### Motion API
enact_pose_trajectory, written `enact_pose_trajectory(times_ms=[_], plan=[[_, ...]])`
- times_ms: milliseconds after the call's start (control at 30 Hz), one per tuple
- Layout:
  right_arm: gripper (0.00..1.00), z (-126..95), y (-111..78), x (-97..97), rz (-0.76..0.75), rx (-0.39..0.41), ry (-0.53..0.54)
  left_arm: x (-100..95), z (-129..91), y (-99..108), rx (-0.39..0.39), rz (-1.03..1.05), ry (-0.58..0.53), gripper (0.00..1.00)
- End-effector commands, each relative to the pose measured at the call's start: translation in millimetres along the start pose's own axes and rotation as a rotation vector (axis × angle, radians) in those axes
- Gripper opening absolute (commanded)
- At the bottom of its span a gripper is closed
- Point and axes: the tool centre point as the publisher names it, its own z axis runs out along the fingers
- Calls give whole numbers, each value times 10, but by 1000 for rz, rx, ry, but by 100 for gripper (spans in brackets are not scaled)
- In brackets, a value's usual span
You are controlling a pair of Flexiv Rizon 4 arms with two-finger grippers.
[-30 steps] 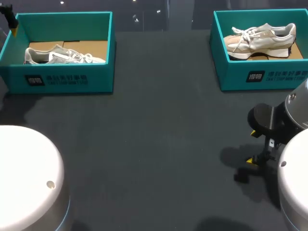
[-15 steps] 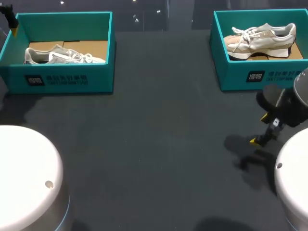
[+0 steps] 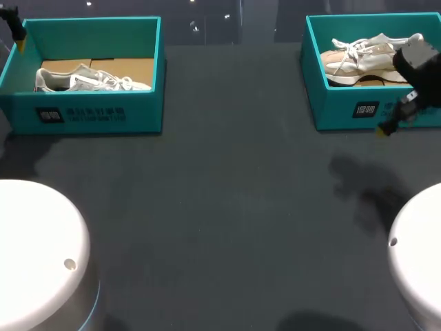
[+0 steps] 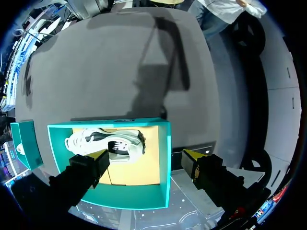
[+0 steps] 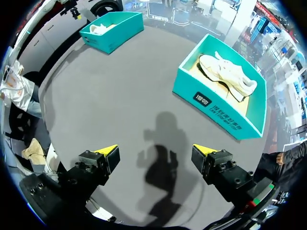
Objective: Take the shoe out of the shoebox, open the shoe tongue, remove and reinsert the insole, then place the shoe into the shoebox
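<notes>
1. Right shoe (image 3: 372,55) sits in right box (image 3: 344,110), seemingly on its side; left shoe (image 3: 89,79) in left box (image 3: 89,114).
2. Right tool (image 5: 156,151) spread wide, empty, by right box front. Left tool (image 4: 146,157) also released, above left box.
3. Shoe prob. light: soft upper, stiffer sole. Best grip at heel or collar.
4. Black label (image 3: 367,109) on box front, with white characters.

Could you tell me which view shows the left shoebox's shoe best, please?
The left wrist view: it looks straight down on the shoe in its shoebox. The head view shows it low behind the front wall; the right wrist view, small and distant.
</notes>
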Motion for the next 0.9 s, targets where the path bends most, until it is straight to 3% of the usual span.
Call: enact_pose_trajectory(times_ms=[33, 467, 600, 767, 900], plan=[[100, -52, 203, -309, 21, 94, -9, 5, -4, 8, 2, 1, 2, 100], [100, -52, 203, -309, 21, 94, -9, 5, -4, 8, 2, 1, 2, 100], [100, -36, 268, -589, 119, 55, -62, 5, -4, 8, 2, 1, 2, 100], [100, -22, 495, -975, 233, 162, -75, 5, -4, 8, 2, 1, 2, 100], [100, -32, 674, -1288, 287, 182, -58, 5, -4, 8, 2, 1, 2, 100]])
